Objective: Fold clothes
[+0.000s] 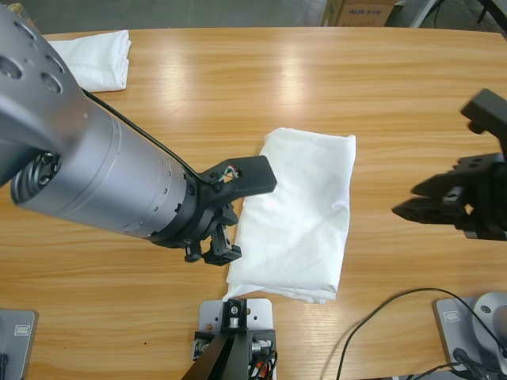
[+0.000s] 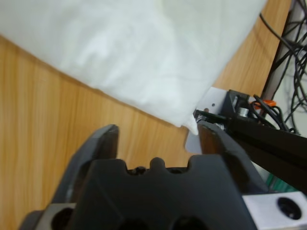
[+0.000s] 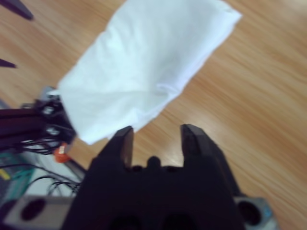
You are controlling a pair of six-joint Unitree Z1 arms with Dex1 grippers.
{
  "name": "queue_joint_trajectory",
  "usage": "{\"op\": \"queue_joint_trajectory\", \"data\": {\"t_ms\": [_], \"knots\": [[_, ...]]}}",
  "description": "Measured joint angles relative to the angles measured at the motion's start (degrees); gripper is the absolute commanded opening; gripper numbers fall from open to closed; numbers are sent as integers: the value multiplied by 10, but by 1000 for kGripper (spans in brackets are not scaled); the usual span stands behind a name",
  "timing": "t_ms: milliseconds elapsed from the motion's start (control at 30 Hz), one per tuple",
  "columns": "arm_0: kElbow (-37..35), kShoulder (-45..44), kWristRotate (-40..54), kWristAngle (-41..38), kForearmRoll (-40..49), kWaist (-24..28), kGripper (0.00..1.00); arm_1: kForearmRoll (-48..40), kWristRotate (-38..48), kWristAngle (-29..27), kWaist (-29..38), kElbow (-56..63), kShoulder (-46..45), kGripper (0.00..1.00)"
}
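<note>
At near table edge, left gripper [image 2: 156,132]: jaws parted, nothing between them, one jaw tip just beside near corner of folded T-shirt [image 1: 299,215], contact unclear. Right gripper [image 3: 156,136]: jaws also apart, empty, clear of cloth, off shirt's other side above bare wooden table [image 1: 238,87]. Folded T-shirt lies flat mid-table. Second white folded shirt [image 1: 97,58] at far corner, well apart.
</note>
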Motion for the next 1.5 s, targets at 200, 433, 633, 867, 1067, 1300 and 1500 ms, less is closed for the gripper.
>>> {"op": "queue_joint_trajectory", "data": {"t_ms": [200, 433, 633, 867, 1067, 1300, 1500], "knots": [[0, 10, 53, 11, -2, -13, 0, -48, -75, 79, -76, -4, 65, 0], [-8, 45, 63, 11, -22, -37, 0, -132, -101, 130, -132, -25, 154, 0], [-41, 89, 63, 18, -27, -42, 0, -174, -101, 139, -135, -7, 192, 0], [-97, 153, 63, 19, -28, -44, 0, -203, -99, 139, -141, 29, 222, 0], [-109, 169, 63, 19, -28, -44, 0, -244, -99, 139, -168, 46, 254, 0], [-109, 174, 63, 18, -28, -45, 0, -292, -99, 139, -187, 46, 302, 0], [-113, 198, 63, 16, -28, -45, 0, -292, -99, 125, -193, 51, 311, 0]]}}
